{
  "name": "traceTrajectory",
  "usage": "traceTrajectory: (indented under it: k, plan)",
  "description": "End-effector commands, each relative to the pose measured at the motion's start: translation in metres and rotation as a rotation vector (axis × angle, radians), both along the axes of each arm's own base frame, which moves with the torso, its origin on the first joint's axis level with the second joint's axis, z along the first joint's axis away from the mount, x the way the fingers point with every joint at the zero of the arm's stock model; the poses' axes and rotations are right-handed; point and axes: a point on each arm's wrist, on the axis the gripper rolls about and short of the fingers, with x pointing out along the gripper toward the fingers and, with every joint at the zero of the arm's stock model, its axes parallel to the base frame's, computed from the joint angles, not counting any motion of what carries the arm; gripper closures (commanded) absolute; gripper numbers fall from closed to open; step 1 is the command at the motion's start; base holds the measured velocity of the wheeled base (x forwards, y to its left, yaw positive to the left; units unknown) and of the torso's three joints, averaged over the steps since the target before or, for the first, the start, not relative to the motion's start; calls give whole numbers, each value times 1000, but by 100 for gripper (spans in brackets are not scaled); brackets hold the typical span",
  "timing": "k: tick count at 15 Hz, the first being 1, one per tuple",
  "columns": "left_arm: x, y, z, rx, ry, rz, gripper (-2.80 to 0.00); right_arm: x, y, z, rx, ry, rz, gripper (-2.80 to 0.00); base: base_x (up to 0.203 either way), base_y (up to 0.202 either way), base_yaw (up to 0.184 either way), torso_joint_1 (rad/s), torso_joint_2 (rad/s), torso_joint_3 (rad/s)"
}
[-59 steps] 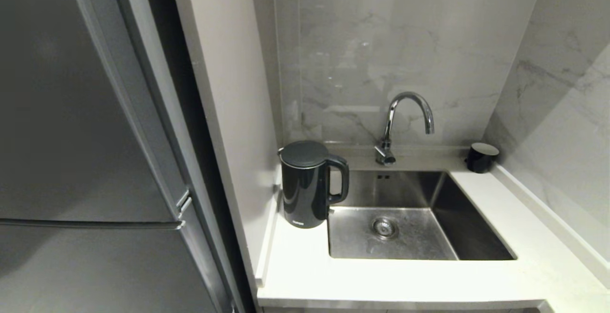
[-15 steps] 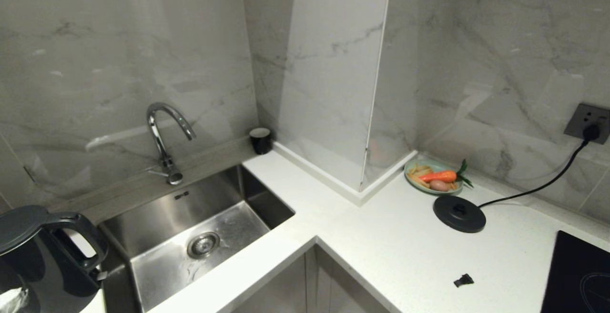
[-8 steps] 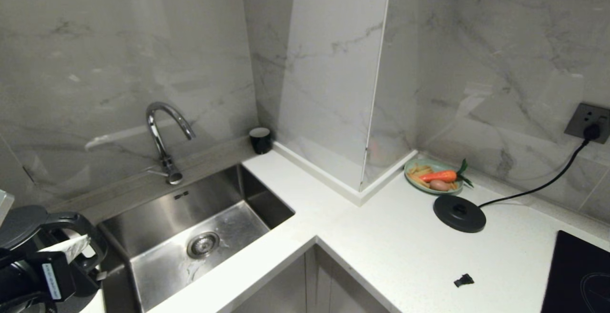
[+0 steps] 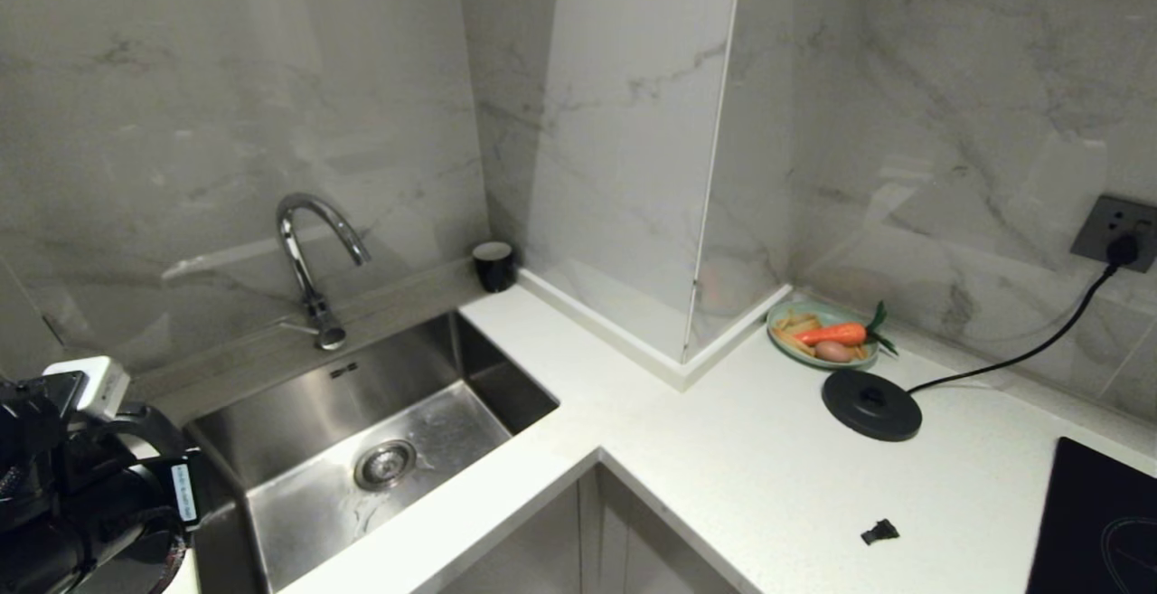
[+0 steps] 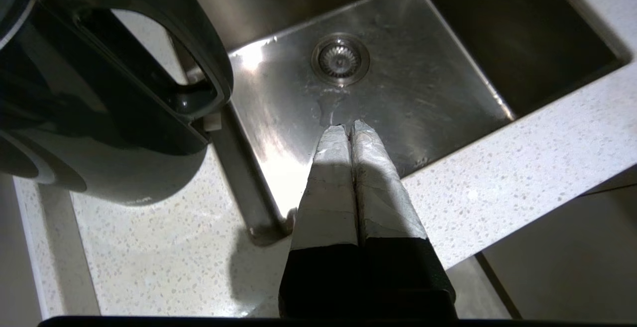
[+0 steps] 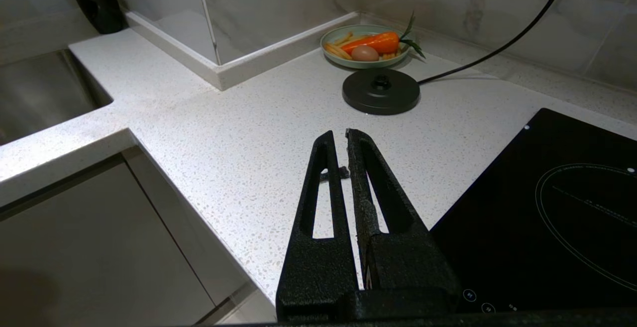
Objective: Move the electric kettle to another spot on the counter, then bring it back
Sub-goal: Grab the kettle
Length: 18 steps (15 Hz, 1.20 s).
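Pressed fully together and holding nothing, the left pincer (image 5: 348, 130) hangs over the near edge of the steel sink (image 5: 448, 93), just beside the electric kettle (image 5: 99, 118) and seemingly clear of its loop handle. That kettle stands on the white surface (image 5: 174, 257) left of the sink; the head view mostly hides it behind the arm. The right pincer (image 6: 338, 138), nearly closed, empty, hovers above the surface near the induction hob (image 6: 547, 207).
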Motion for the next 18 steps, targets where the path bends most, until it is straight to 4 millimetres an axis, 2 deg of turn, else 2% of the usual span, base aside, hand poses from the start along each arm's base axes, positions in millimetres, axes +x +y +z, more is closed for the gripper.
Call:
traceTrajectory:
  k: [1,4,9,13,14,18]
  plan:
    - [10,1,-13,1,71,17,0,0,0,0,0,1,1,0,0,0,0,0,0,0]
    - [24,3,-29,9,129,72,0,0,0,0,0,0,1,0,0,0,0,0,0,0]
    - [50,6,-57,48,117,142,0,0,0,0,0,1,1,0,0,0,0,0,0,0]
    - [52,8,-60,54,93,157,0,0,0,0,0,2,1,0,0,0,0,0,0,0]
    - [52,11,-60,56,95,170,-280,0,0,0,0,2,1,0,0,0,0,0,0,0]
    - [51,21,-60,56,97,209,-280,0,0,0,0,2,1,0,0,0,0,0,0,0]
